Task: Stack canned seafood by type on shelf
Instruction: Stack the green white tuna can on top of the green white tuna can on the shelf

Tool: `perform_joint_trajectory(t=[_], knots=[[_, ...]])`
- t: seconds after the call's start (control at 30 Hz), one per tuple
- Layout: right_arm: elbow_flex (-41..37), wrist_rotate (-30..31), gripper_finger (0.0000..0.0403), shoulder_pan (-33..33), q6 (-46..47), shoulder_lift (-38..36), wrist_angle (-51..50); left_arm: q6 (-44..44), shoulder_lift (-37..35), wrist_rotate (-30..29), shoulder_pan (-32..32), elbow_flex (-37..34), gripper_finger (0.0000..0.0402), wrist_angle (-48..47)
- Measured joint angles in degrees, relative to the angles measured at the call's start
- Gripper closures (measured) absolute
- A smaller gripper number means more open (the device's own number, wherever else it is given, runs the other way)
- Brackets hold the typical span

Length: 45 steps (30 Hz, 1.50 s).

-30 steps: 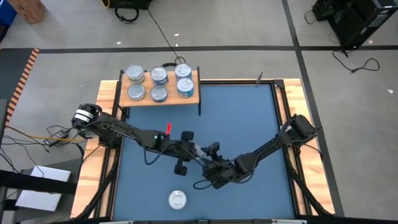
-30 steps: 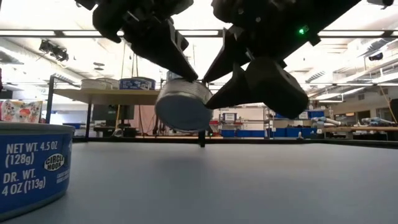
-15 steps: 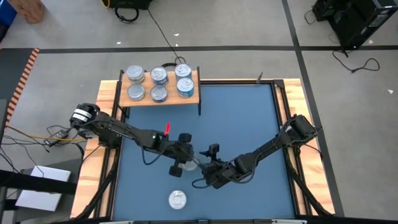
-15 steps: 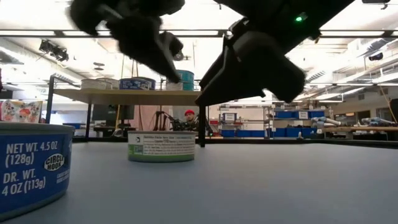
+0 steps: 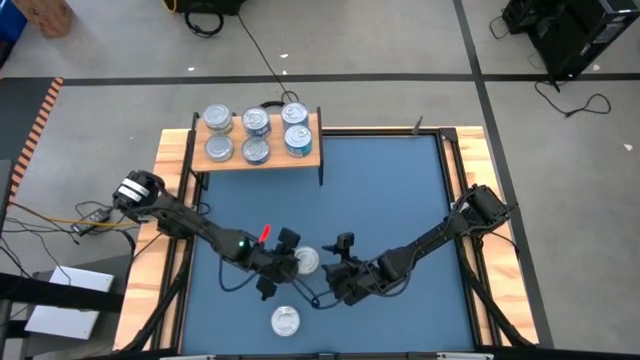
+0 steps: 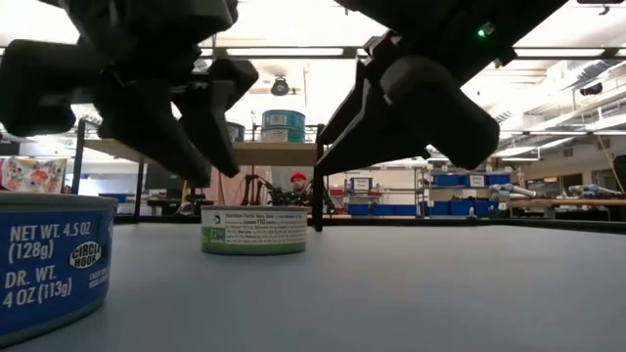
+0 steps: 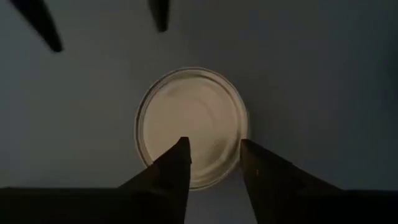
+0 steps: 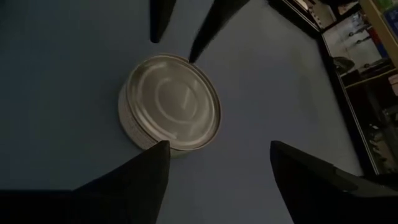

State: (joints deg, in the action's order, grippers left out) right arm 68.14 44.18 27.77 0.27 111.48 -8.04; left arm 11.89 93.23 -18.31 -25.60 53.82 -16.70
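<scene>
The tuna can (image 5: 307,261) sits flat between both grippers; open left gripper (image 5: 283,262) hangs nearest, open right gripper (image 5: 333,270) beside.

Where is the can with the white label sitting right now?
In the high view, the white-label can stands upright on the blue tabletop, between the left gripper and the right gripper, behind the front-edge can.
</scene>
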Motion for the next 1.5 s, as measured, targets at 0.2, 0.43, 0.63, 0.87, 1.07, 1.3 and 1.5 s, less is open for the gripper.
perform_joint_trajectory(t=[0.2,0.43,0.63,0.87,1.07,1.3,1.5], knots=[[0.00,0.05,0.0124,-0.04,-0.02,0.00,-0.48,4.26,2.01,0.23,-0.30,-2.12,0.0254,3.83],[-0.04,0.09,0.0126,-0.03,0.11,0.04,-1.18,10.41,5.22,-2.47,-0.26,-2.55,0.0259,5.12],[-0.04,-1.60,0.0128,0.10,-0.12,0.04,-1.00,10.52,5.99,-4.77,0.73,-2.51,0.0329,7.24],[-0.04,-6.14,0.0122,0.33,-0.46,0.04,-2.10,8.30,5.75,-4.33,1.74,-1.60,0.0396,7.50],[-0.04,-4.71,0.0103,0.35,-5.02,0.04,-2.38,5.57,5.41,-1.64,2.73,1.56,0.0400,7.67],[-0.02,-3.31,0.0093,0.33,-11.14,0.04,-2.04,3.11,5.29,-1.55,3.68,4.32,0.0401,7.55],[0.06,0.89,0.0093,0.35,-15.36,0.81,-1.17,1.75,5.28,-1.06,4.56,5.60,0.0401,7.42]])
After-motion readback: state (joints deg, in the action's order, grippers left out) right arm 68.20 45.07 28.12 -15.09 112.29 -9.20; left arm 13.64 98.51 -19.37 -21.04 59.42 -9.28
